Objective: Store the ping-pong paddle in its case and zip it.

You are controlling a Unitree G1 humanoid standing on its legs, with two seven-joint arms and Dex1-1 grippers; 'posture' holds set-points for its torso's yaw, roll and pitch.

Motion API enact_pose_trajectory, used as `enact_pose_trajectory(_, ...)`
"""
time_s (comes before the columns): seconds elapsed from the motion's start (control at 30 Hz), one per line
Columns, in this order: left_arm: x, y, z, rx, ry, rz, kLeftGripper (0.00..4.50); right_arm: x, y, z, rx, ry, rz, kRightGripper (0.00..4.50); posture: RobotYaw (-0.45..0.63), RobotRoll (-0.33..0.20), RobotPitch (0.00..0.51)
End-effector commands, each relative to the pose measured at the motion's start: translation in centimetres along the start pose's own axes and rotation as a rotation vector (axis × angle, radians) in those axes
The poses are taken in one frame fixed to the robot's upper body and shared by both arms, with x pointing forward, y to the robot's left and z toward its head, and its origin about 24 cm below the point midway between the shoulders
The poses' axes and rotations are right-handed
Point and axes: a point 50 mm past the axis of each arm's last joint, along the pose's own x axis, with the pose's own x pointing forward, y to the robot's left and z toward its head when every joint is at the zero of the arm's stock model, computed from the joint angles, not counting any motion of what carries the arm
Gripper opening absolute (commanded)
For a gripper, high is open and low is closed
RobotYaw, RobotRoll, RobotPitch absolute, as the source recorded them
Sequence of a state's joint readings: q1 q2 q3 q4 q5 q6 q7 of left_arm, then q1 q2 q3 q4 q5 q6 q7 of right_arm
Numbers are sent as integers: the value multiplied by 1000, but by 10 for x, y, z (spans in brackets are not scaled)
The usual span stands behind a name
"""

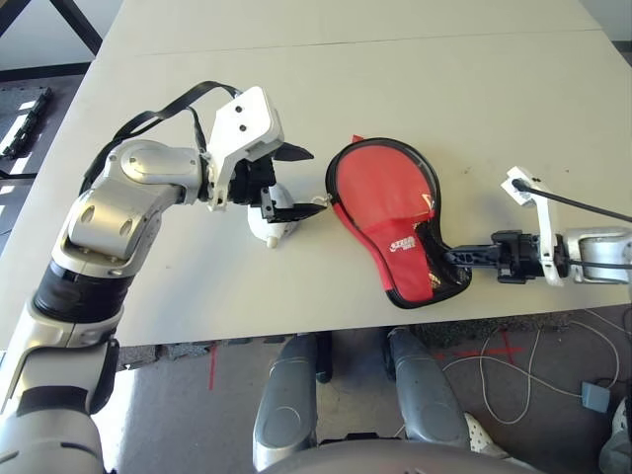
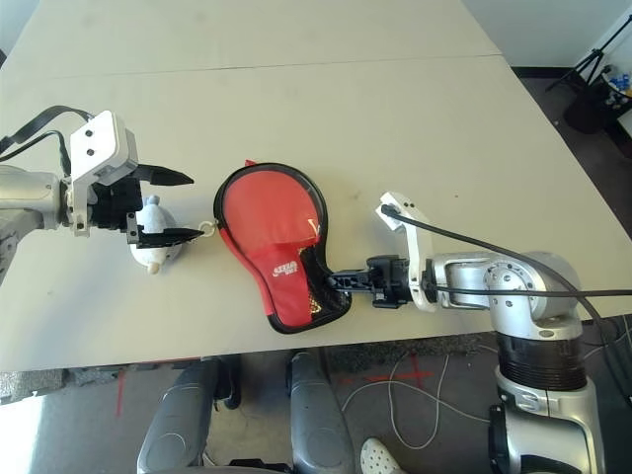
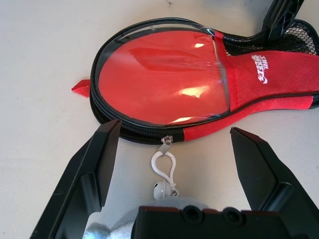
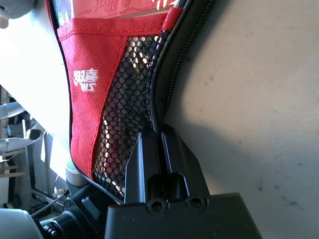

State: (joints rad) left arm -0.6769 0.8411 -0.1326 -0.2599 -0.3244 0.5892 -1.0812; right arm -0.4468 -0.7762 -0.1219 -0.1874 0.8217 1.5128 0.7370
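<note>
The case [image 1: 390, 212] swallows the paddle whole, so whether a paddle lies inside cannot be told. At centre-left, the left hand [image 1: 296, 183] covers most of the white plush toy [image 1: 272, 229]. The logo [image 3: 259, 69] lettering is readable.

case [image 3: 259, 84] red woven cloth, glossy clear window, black mesh.

Far half of table [image 1: 395, 59] bare; white plush toy [image 1: 269, 225] blocks gap under left tool [image 1: 296, 183], seemingly.
</note>
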Motion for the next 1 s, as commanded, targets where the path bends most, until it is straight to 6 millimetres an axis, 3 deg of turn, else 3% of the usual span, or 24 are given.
enact_pose_trajectory(0.03, 3, -2, -3, 3, 13, -20, 4500, 0, -9, -4, 23, 20, -48, 38, 6, 0, 272)
enact_pose_trajectory(0.17, 3, -2, -4, 2, 18, -20, 4500, -1, -13, 1, 19, -19, -76, 38, 8, 0, 272)
enact_pose_trajectory(0.2, 3, -2, -4, 1, 19, -20, 4500, -3, -13, 3, 14, -35, -66, 263, 7, 0, 273)
enact_pose_trajectory(0.47, 2, -2, -5, -2, 24, -20, 4500, -30, -16, 8, -40, -39, -16, 2650, 7, 0, 273)
enact_pose_trajectory(0.67, 0, 0, -6, -5, 28, -8, 4500, -57, -28, 25, -101, -143, -25, 4461, 4, 0, 272)
enact_pose_trajectory(0.77, -3, 1, -7, -8, 33, 2, 4500, -60, -32, 35, -217, -221, -53, 4461, -1, 0, 272)
enact_pose_trajectory(0.87, -10, 5, -10, -21, 51, 27, 4500, -62, -32, 55, -445, -416, -42, 4461, -8, 0, 273)
enact_pose_trajectory(1.0, -18, 5, -14, -49, 70, 41, 4500, -49, -35, 62, -579, -339, -30, 4461, -21, 0, 273)
